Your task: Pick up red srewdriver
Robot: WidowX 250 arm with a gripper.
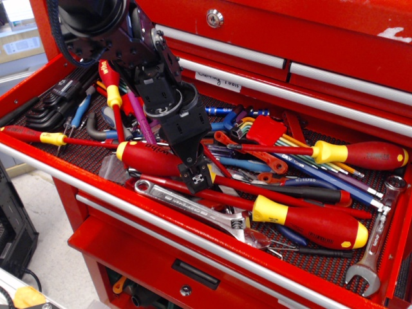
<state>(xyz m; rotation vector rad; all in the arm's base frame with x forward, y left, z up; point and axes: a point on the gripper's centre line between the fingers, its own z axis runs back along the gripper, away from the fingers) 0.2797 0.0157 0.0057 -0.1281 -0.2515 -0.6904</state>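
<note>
The black robot hand [198,178] is open over the stiff, hefty, thick-handled red srewdriver [149,158] at its yellow collar, six o'clock of the wrist.

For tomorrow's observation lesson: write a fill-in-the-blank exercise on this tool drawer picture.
1. The tool rests over the red screwdriver near its ____ collar.
2. The tools lie in an open ____ drawer.
3. The shiny adjustable wrench lies ____ the red screwdriver, nearer the drawer's front edge.

Missing words: yellow; red; in front of
</note>
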